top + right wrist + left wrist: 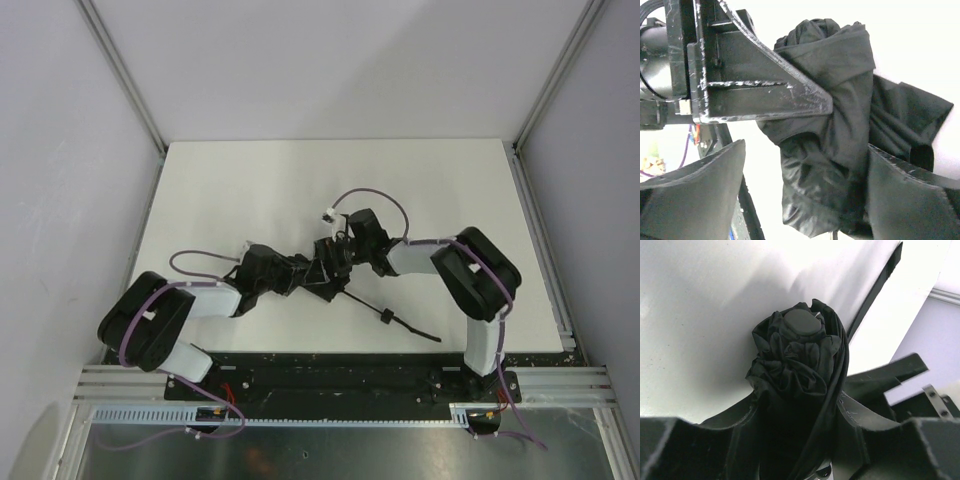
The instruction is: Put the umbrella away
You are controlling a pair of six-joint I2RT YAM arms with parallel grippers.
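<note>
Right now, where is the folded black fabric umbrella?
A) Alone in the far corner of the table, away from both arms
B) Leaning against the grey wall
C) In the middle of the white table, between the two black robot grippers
C: the top view shows the black fabric umbrella in the middle of the white table, with the left gripper and the right gripper meeting at it from either side.

black umbrella (795,365), white table (250,190), purple cables (372,190)
</note>
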